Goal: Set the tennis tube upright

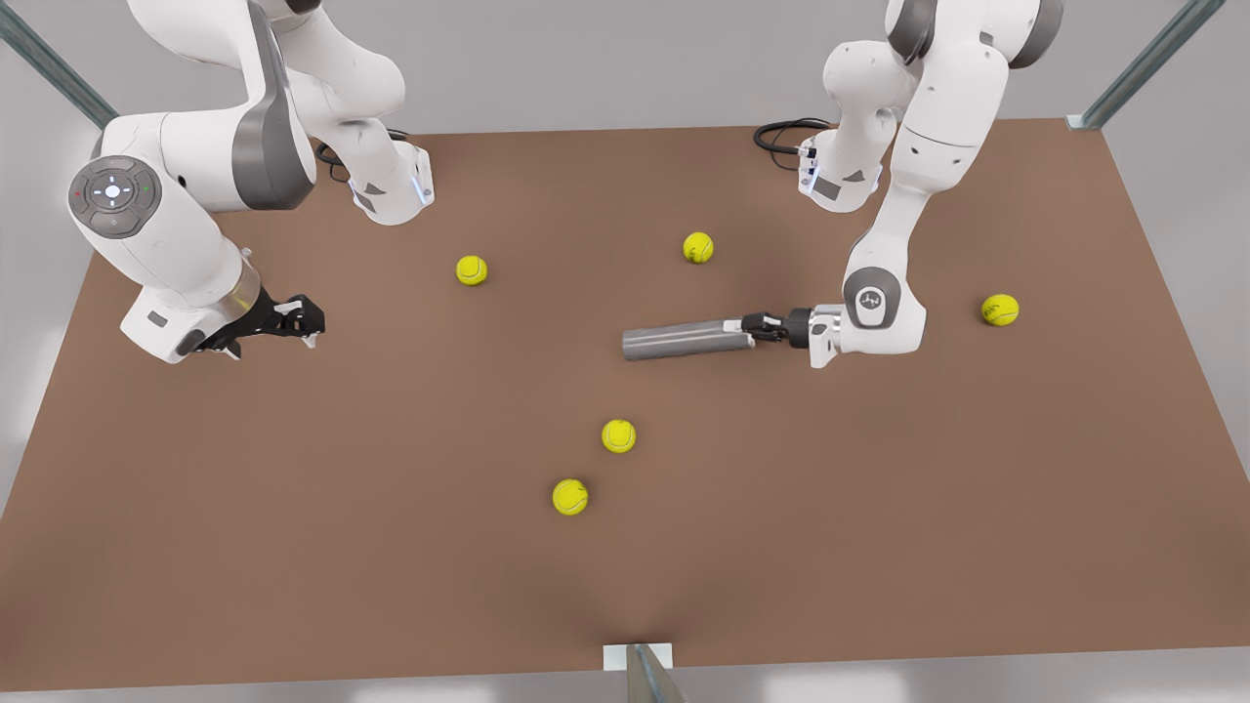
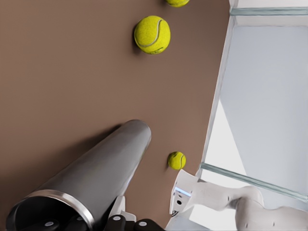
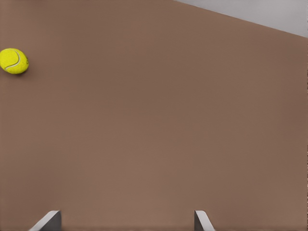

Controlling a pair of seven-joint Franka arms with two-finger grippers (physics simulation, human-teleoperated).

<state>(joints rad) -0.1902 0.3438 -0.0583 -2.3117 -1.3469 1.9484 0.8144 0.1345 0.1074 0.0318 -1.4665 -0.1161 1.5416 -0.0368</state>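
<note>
The tennis tube [image 1: 684, 342] is a dark grey cylinder that stays roughly horizontal near the table's middle. Its silvery rim end points to the front view's right. My left gripper [image 1: 762, 327] is shut on that rim end. In the left wrist view the tennis tube [image 2: 96, 178] runs away from the camera, and the left gripper [image 2: 82, 222] clamps the rim wall. I cannot tell whether the tube touches the table. My right gripper [image 1: 311, 322] waits open at the front view's left, well above bare table. Its fingertips [image 3: 48, 220] stand wide apart with nothing between them.
Several yellow-green tennis balls lie loose on the brown table [image 1: 391, 547]: two behind the tube [image 1: 472, 270] [image 1: 698, 247], two in front [image 1: 618, 435] [image 1: 570, 497], one at the right [image 1: 1000, 310]. Metal frame posts [image 1: 1143, 63] stand at the corners.
</note>
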